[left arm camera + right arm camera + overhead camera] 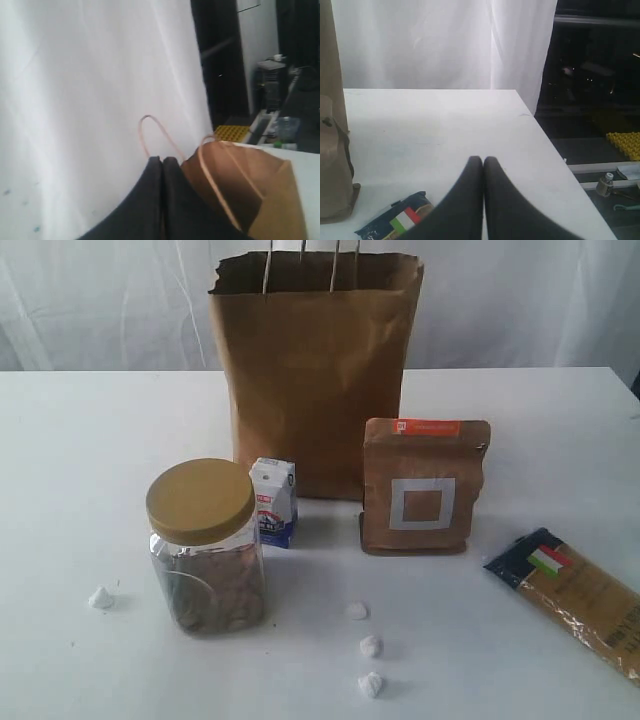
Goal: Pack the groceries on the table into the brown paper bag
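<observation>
- Standing upright at the back middle of the table is one brown paper bag, its top open and its rim ragged, with thin white handles rising from it.
- One clear nut jar with a gold lid stands front left, with no label in view.
- One small white-blue carton stands just beside the jar, in front of the bag; its red and blue print is too small to read.
- One brown pouch stands upright right of the carton, bearing a white square outline and an orange strip with illegible lettering.
- One long pasta packet lies flat at the far right and shows a green-white-red flag.
- Four small white lumps are scattered along the front.
- The left gripper has its fingers nearly shut, above the bag's mouth.
- The right gripper has its fingers pressed together and empty, above the table near the pasta packet.
</observation>
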Controlling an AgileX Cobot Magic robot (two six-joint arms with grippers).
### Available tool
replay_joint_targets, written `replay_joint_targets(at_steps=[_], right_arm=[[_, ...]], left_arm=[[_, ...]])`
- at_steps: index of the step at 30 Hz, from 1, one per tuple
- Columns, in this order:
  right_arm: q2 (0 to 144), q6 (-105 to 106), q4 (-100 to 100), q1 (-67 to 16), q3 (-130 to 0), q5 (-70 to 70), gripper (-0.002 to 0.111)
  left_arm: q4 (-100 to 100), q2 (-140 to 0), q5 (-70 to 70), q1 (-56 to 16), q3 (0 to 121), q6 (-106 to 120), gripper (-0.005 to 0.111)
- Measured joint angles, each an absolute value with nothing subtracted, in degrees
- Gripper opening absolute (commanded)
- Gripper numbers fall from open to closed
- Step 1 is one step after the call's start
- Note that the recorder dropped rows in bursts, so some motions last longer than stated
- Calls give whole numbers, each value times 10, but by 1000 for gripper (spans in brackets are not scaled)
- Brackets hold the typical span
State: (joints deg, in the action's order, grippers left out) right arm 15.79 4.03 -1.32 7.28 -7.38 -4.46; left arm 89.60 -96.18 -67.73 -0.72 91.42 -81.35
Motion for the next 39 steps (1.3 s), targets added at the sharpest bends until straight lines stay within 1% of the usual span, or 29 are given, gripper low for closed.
replay_joint_targets(at_steps=[2, 6, 11, 13, 16, 17, 18, 19, 21, 24, 27, 30, 32, 35, 36, 37, 39], right_arm=[[158, 40, -13, 73, -74, -45, 0], [158, 40, -13, 73, -74, -45, 0], [158, 40, -13, 73, -74, -45, 0], [158, 40, -13, 73, -74, -45, 0], [158, 40, -13, 73, -74, -45, 0], [158, 40, -13, 73, -74, -45, 0], [158, 40, -13, 73, -74, -45, 0], [158, 40, -13, 73, -74, -45, 0], [158, 40, -13, 73, -74, -45, 0], [158, 40, -13, 73, -74, -45, 0], [158, 40, -13, 73, -74, -45, 0], [158, 40, -13, 73, -74, -45, 0], [158, 40, -13, 73, -74, -45, 0], [158, 40, -13, 73, -74, -45, 0], [158, 40, -13, 73, -74, -45, 0], [158, 40, -13, 73, -74, -45, 0], [157, 40, -13, 73, -74, -45, 0]], left_arm=[[930, -942, -634, 5, 914, -838, 0], [989, -893, -485, 26, 900, -901, 0], [998, -827, -227, 38, 821, -939, 0], [1000, -803, -88, 38, 780, -932, 0], [999, -790, 139, 40, 719, -851, 0], [984, -791, 191, 42, 700, -792, 0], [904, -803, 265, 55, 652, -659, 0], [852, -808, 268, 61, 627, -622, 0], [690, -817, 232, 74, 578, -549, 0], [475, -821, 106, 74, 505, -419, 0], [364, -808, -5, 57, 440, -318, 0], [272, -733, -92, 68, 376, -290, 0], [224, -679, -135, 92, 344, -278, 0], [111, -586, -190, 150, 302, -224, 0], [-12, -530, -214, 191, 275, -137, 0], [-123, -501, -228, 206, 257, -47, 0], [-333, -466, -250, 205, 209, 98, 0]])
